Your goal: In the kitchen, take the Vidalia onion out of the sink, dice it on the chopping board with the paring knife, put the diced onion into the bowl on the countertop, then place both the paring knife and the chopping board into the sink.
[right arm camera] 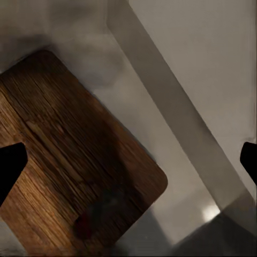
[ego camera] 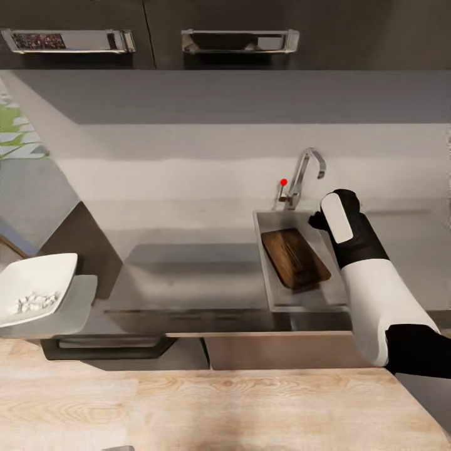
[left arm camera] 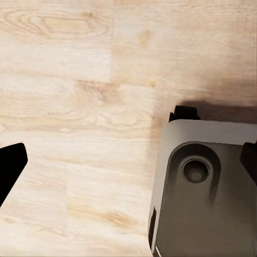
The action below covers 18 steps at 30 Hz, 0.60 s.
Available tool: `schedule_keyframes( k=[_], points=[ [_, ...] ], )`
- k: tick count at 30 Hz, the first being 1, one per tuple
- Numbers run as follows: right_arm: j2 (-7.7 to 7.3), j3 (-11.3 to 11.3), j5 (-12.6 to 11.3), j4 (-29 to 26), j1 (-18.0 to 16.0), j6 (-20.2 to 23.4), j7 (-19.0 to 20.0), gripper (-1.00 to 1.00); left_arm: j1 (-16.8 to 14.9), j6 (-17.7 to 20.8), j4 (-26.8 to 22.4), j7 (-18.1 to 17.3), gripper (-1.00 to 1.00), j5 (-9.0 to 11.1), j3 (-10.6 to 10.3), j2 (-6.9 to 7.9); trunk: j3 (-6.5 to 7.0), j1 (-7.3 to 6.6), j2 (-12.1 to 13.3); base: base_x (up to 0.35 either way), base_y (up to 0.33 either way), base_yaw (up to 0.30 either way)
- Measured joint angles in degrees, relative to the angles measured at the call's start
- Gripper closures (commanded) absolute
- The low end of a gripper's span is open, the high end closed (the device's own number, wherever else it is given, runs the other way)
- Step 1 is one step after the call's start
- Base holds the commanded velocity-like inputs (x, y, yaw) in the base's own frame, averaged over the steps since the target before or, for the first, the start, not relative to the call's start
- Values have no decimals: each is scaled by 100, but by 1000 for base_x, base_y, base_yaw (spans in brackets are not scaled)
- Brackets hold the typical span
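Nearest, at the counter's left end, the bowl (ego camera: 36,287) holds white diced pieces. Farther in, the chopping board (ego camera: 295,257) lies inside the sink (ego camera: 274,299), long axis diagonal, one end toward the faucet (ego camera: 305,173). The right gripper (right arm camera: 128,160) hangs over it, fingers apart, empty. Advised: lift straight up, clear of the basin wall.

My right arm reaches over the sink (ego camera: 270,294), with the end effector (ego camera: 321,219) at the basin's far right corner, near the faucet (ego camera: 305,172). The chopping board (ego camera: 294,257) lies tilted inside the basin. Off left, the bowl (ego camera: 34,285) holds white diced bits on the tabletop (ego camera: 188,275).
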Motion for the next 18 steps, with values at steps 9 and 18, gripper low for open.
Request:
schedule_keyframes(
  k=[9,18],
  points=[
    [-205,329,31,-334,1,-7,362,-100,-1,-13,1,0,-100,-1,0,-8,0,0,-1,-324,0,0],
    [-885,1013,52,-600,1,9,1417,-100,0,-53,0,0,-100,-1,0,-21,0,0,-1,-302,26,0]
  ],
)
